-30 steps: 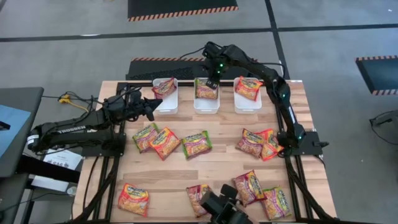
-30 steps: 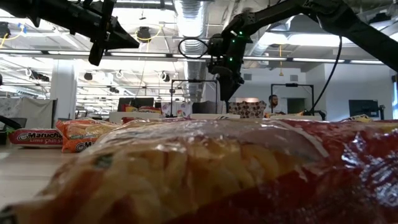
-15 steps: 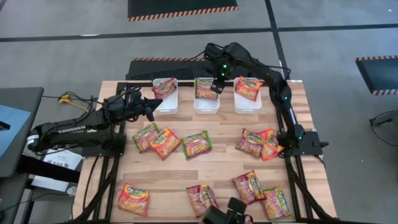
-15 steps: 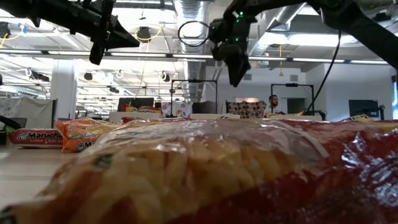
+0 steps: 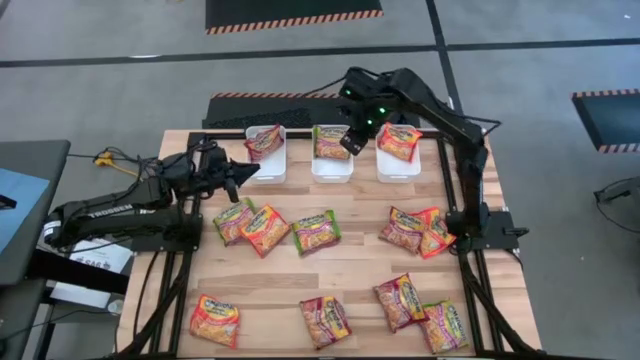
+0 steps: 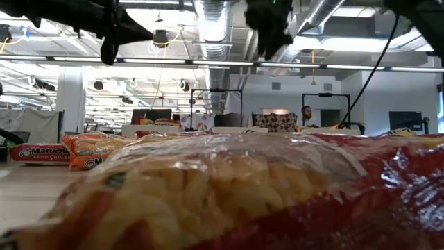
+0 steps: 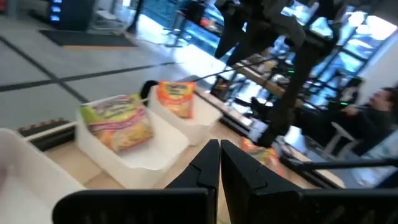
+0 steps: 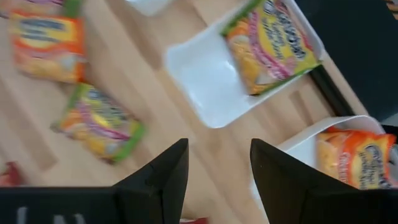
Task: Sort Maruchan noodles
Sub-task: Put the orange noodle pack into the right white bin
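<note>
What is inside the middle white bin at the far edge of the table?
The middle white bin holds one green-edged noodle packet, leaning against its far end. The right gripper hangs open over its right side, hiding part of the packet.

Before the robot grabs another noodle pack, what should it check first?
1. Right gripper empty, fingers open: ok.
2. Left gripper fingers shut, carrying nothing: ok.
3. Green-edged packet inside the middle bin: ok.
4. Left bin and right bin each hold one packet: ok.
5. Loose packets on the table within sight, like the green one: ok.
6. Which packet comes next: cannot tell.
</note>
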{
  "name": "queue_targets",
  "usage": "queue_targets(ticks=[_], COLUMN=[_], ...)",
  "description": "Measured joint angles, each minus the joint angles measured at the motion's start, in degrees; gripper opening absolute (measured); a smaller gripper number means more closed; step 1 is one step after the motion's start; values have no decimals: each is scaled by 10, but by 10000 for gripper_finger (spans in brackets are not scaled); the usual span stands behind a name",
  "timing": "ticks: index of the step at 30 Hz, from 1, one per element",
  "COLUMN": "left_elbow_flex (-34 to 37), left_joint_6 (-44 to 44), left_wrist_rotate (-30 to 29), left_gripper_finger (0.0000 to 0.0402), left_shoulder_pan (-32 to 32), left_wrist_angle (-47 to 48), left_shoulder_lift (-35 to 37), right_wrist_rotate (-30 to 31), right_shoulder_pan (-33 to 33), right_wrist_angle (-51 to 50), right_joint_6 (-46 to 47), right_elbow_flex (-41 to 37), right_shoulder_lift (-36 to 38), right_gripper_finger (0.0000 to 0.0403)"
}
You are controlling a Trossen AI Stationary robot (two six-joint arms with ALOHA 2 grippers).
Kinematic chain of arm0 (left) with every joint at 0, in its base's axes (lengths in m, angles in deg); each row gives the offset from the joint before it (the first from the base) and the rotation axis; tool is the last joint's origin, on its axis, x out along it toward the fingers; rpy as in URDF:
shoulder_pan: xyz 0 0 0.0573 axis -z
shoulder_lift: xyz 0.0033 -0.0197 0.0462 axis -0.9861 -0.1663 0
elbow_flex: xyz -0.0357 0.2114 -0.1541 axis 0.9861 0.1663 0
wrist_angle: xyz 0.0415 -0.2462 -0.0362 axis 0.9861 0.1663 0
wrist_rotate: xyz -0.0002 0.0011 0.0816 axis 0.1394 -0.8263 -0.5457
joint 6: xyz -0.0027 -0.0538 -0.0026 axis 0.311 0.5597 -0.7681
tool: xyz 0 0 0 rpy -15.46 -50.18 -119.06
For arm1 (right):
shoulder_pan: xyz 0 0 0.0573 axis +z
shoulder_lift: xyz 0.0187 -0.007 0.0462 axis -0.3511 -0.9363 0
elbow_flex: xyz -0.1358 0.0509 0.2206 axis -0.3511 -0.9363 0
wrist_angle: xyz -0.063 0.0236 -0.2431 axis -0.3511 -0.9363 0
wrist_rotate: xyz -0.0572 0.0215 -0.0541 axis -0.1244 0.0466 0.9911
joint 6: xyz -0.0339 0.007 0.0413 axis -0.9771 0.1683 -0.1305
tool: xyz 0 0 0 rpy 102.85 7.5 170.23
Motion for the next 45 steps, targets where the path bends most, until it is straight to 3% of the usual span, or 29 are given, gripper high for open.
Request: queue_targets(ticks=[5,13,20,28,33,38,45], left_elbow_flex=[0,0,0,0,0,0,0], left_joint_6=[-4,1,2,34,27,19,31], left_wrist_rotate=[48,107,115,184,187,184,201], left_gripper_finger=[0,0,0,0,2,31,113], left_shoulder_pan=[0,0,0,0,0,0,0], left_wrist_angle=[7,34,57,131,190,255,263], left_shoulder_lift=[20,28,28,28,28,12,-31], right_wrist_rotate=[10,139,227,243,243,244,245], right_shoulder_pan=[60,184,303,402,435,457,476], right_wrist_angle=[0,0,1,-1,-1,0,2], right_joint_6=[51,192,312,444,522,584,628], right_elbow_flex=[0,0,-13,-121,-168,-200,-234], right_shoulder_lift=[51,112,127,134,135,135,134], right_gripper_finger=[195,195,195,195,195,195,195])
